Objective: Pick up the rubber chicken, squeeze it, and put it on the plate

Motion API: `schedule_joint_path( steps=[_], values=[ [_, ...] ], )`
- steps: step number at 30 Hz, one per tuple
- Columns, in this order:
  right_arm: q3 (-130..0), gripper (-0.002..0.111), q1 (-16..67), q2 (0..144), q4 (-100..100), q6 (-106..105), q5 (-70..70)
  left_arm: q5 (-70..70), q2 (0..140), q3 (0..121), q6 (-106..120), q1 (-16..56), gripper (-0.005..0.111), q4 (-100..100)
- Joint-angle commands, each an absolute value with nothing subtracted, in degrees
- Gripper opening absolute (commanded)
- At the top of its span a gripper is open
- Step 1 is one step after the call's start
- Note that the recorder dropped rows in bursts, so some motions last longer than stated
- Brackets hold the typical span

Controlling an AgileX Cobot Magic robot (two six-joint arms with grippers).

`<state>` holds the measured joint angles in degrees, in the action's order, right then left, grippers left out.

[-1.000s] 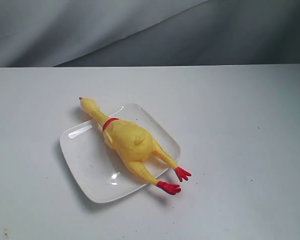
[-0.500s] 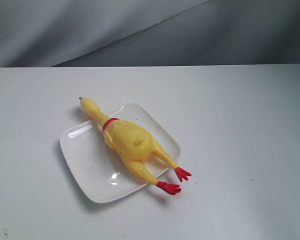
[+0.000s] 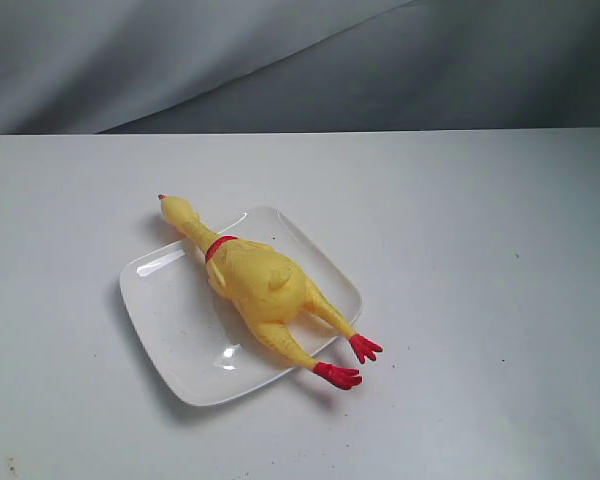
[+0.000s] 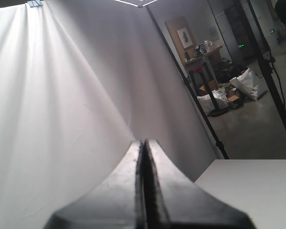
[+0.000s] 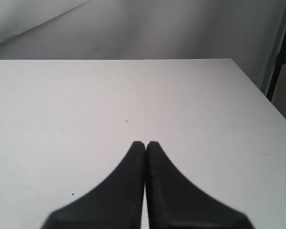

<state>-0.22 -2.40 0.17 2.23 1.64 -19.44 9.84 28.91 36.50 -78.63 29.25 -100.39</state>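
Note:
The yellow rubber chicken (image 3: 262, 285) lies diagonally across the glossy white plate (image 3: 170, 320) in the exterior view. Its head and red comb hang over the far left rim, and its red feet (image 3: 348, 362) stick out past the near right rim. Neither gripper shows in the exterior view. My left gripper (image 4: 143, 143) is shut with nothing between its fingers and faces a white backdrop. Over bare white table, my right gripper (image 5: 145, 144) is also shut and holds nothing. Chicken and plate are out of both wrist views.
The white table (image 3: 480, 260) runs wide around the plate, with its far edge against a grey cloth backdrop (image 3: 280, 60). The left wrist view shows a black stand pole (image 4: 190, 86) and room clutter beyond the table corner (image 4: 248, 186).

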Motion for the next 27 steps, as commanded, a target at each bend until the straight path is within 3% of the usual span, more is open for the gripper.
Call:
schedule_joint_path(
  steps=[1,21,27],
  values=[
    [0.00,0.000,-2.83,0.00,2.16,1.88,-19.93,9.07,28.63,36.23,-79.16,29.43,0.000,-99.95],
    [0.00,0.000,-2.83,0.00,2.16,1.76,-19.93,9.07,28.63,36.23,-79.01,29.19,0.000,-99.95],
    [0.00,0.000,-2.83,0.00,2.16,1.76,-19.93,10.69,24.00,36.23,-79.17,17.51,0.000,-99.95]
  ],
)
